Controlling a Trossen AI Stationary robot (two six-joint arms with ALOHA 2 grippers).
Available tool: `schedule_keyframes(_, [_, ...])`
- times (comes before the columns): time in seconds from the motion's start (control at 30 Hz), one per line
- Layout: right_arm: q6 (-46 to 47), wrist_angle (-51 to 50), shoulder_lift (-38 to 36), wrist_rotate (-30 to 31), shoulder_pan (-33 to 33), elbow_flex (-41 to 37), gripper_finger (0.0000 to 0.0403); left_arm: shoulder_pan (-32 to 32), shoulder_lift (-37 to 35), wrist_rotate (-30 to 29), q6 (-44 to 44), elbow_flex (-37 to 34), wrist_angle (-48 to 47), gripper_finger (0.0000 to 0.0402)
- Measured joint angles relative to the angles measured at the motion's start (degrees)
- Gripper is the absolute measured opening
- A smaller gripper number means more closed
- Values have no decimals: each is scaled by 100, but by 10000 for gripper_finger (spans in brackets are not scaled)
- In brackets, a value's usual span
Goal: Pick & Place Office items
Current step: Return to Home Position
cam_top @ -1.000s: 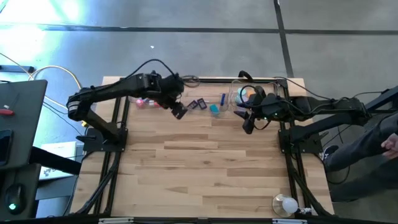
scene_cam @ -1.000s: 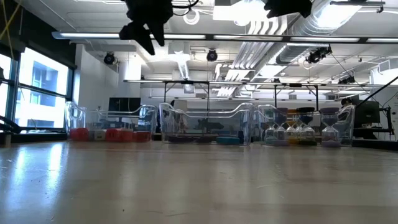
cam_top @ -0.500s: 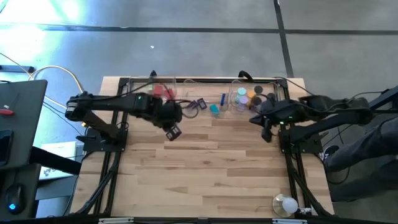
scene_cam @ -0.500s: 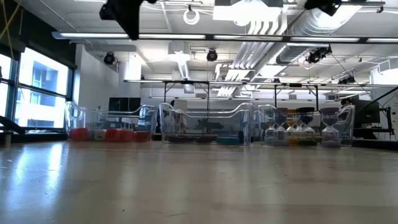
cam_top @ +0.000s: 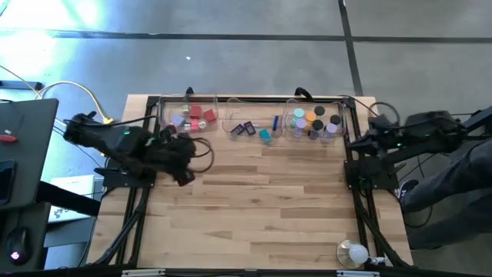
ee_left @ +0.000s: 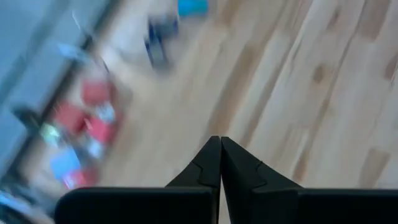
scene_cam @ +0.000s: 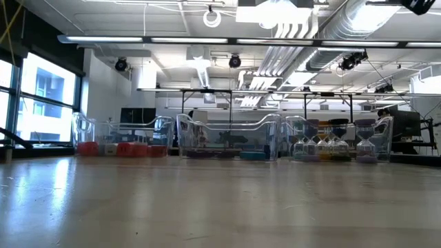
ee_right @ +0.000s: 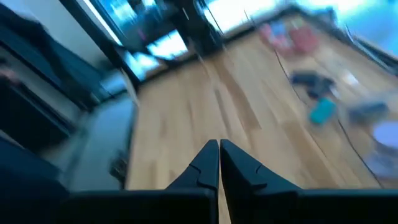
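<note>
The office items lie in three clear trays along the table's far edge. Red, pink and lavender blocks [cam_top: 192,116] fill the left tray. Dark clips, a blue stick and a teal piece [cam_top: 257,129] are in the middle tray. Round caps [cam_top: 314,122] are in the right tray. My left gripper [cam_top: 184,178] hangs shut and empty over the table's left side, nearer than the trays; its closed fingertips [ee_left: 219,142] show over bare wood. My right gripper [cam_top: 361,145] is shut and empty at the table's right edge, its tips [ee_right: 219,145] together.
A white bulb-like object [cam_top: 354,252] lies at the near right corner. Bare wooden tabletop [cam_top: 261,200] spreads between the arms and in front of the trays. A person's legs show beyond the right edge. A black frame [cam_top: 357,192] runs along both table sides.
Both arms have drawn back from the trays. My left gripper has swung toward the table's left and near edges. My right gripper has pulled back toward the right edge. The items in the trays, once partly covered by the arms, now show in full.
</note>
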Motion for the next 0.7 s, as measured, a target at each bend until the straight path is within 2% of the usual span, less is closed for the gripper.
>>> schedule_keyframes(0.1, [-109, 728, -729, 12, 0, -474, 4, -413, -325, -832, 215, -8, 199, 1])
schedule_keyframes(0.17, [-382, 1512, -1277, 48, 0, -1009, 3, -582, -528, -1156, 401, -23, 291, 1])
schedule_keyframes(0.33, [-1005, 3754, -2311, -42, -2, -2625, 3, -621, -1125, -1383, 890, -351, 604, 1])
schedule_keyframes(0.4, [-1254, 4650, -2506, -319, -2, -3152, 3, -517, -1428, -1267, 1150, -642, 994, 1])
schedule_keyframes(0.47, [-1594, 5314, -2539, -463, 0, -3541, 3, -376, -1755, -908, 1451, -1050, 1480, 1])
schedule_keyframes(0.6, [-1711, 6091, -2398, -422, -1, -4063, 3, -44, -2415, 13, 1930, -2095, 2676, 1])
schedule_keyframes(0.7, [-1490, 6247, -2283, -427, -2, -4384, 3, 217, -2861, 569, 2191, -2906, 3552, 1])
